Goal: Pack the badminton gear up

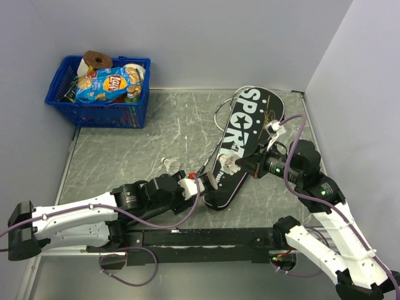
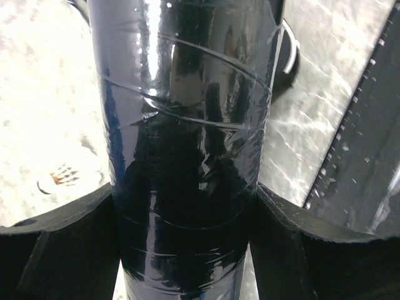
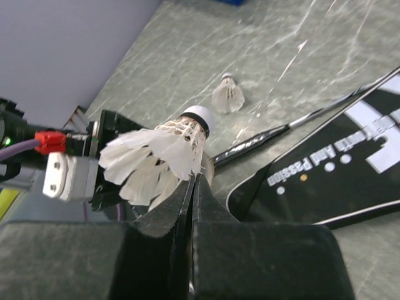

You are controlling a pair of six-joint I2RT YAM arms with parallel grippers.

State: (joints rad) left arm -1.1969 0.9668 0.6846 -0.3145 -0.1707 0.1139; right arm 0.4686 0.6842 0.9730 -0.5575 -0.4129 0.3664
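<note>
Fingers [image 2: 62, 250] of the left gripper [image 2: 187, 215] fill the bottom of the left wrist view, one on each side of the long dark tube [image 2: 187, 125] and pressed against it, so the tube is clamped between them. It is glossy, wound with clear tape, and runs straight up the picture toward the camera. Grey marbled table [image 2: 50, 94] shows on both sides of it.

At the bottom of the right wrist view, the right gripper [image 3: 195, 182] has its jaws closed tight together. They pinch the feather skirt of a shuttlecock [image 3: 165, 156], whose white cork tip points up and to the right. Beyond it a second shuttlecock [image 3: 228, 95] sits alone on the table. To the right lies the black bag [image 3: 337, 175], with one of the rackets [image 3: 294, 125] showing as a thin dark shaft along its edge.

From the overhead camera, both arms reach in to the middle of the table and the two grippers sit near each other at the lower end of the bag. The bag lies diagonally on the right half, lettered SPORT, with white racket frames poking out from under its upper left edge. The tube is hard to pick out against the bag from above. The loose shuttlecock rests left of the grippers. A blue basket [image 1: 94, 115] with a crisp packet [image 1: 106, 84] stands in the far left corner, well apart.
</note>
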